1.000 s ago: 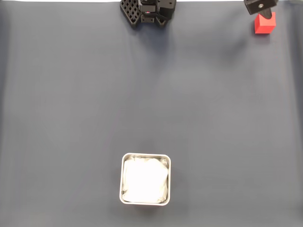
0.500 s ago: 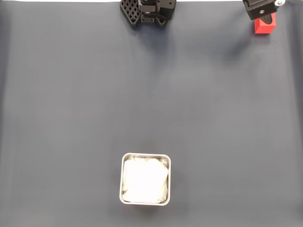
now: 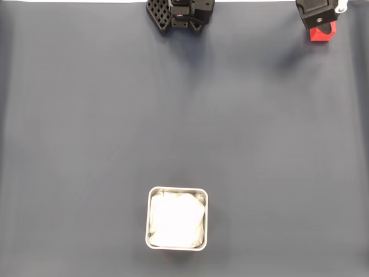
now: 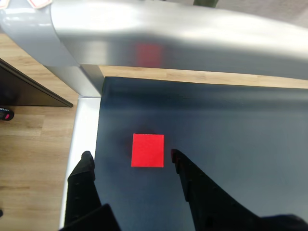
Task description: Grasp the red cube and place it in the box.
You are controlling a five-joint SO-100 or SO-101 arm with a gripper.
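Claw (image 4: pixel 130 159): mine, fingers spread apart with nothing between the pads yet; in the wrist view one tip sits just right of the cube, the other well off to its left.
Cube (image 4: pixel 147 150): flat on the dark mat between my fingers, nearer the right one; in the fixed view it (image 3: pixel 323 33) peeks out from under my wrist at the top right corner.
Box (image 3: pixel 177 218): far from me, down at the lower middle of the fixed view, white lining showing and nothing in it.
Step in hand: I judge this to be lining up over the cube before I close.
Doing it well: shift a little so the cube sits midway between the tips, keep its faces square to my fingers, come down until the tips straddle its sides, then close evenly.
Watch for: the right tip looks close enough to nudge the cube if I drop off-centre; the mat's edge and the pale table rim (image 4: pixel 83 139) lie just beyond my left finger.
Done so far: nothing gripped, nothing placed.
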